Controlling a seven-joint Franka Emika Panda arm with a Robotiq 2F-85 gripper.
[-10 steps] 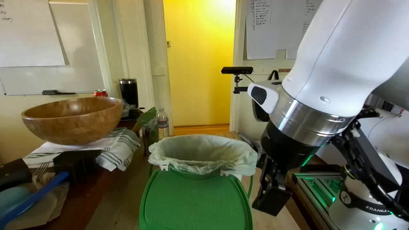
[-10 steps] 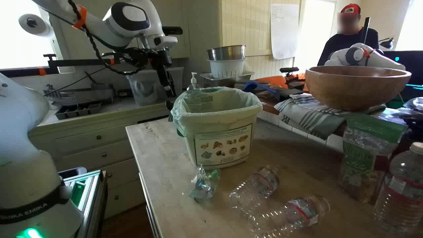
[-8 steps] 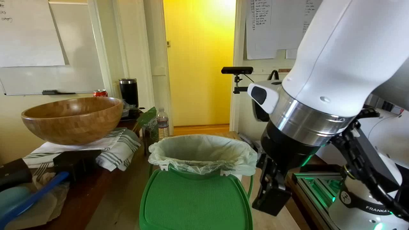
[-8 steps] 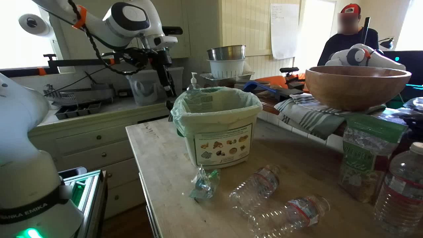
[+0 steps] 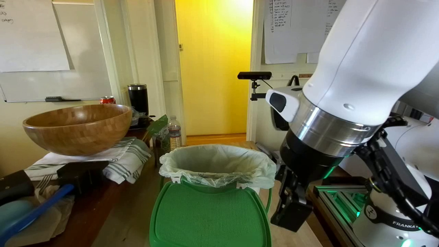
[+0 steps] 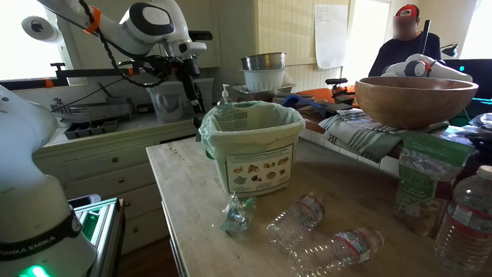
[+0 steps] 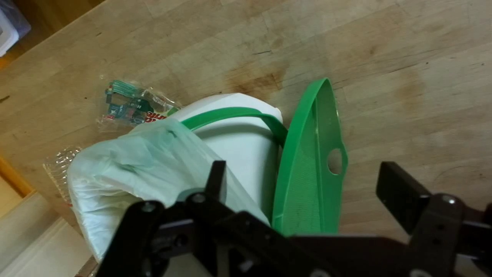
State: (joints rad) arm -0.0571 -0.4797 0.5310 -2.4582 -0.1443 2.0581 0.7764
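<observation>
Claw (image 7: 303, 182): spread wide, slanting down just beside the bin (image 7: 246, 161) in both exterior views; in the wrist view one finger (image 7: 218, 180) shows against the liner (image 7: 153, 161), its opposite against the tabletop (image 7: 403, 96). Whether it touches the liner cannot be told.
Lid (image 5: 211, 216): green, swung open outside the bin, near the claw; the wrist view shows part of it between the two fingers.
Bin: white, upright on the tabletop, its printed label (image 6: 259, 169) facing the viewer in an exterior view.
Liner: thin, pale green plastic, draped over the bin's edge, its mouth open.
Handle (image 7: 228, 112): a green strip, curving across the bin's white side up to the lid in the wrist view.
Wrapper (image 6: 237, 215): crumpled clear plastic with teal print, lying near the foot of the bin.
Bottles (image 6: 298, 221): two clear ones on their sides, near each other on the tabletop; a third bottle (image 6: 467, 227) stands upright beside a green-topped bag (image 6: 426, 192).
Bowl (image 6: 415, 102): large, wooden, set on a striped towel (image 6: 361, 132).
Blue utensil (image 5: 41, 210): near a fork (image 5: 44, 183) in an exterior view.
Arm (image 5: 363, 68): white, above the claw.
Person (image 6: 390, 54): dark top, red cap, beyond the bowl.
Door (image 5: 216, 75): yellow, behind the bin in an exterior view.
</observation>
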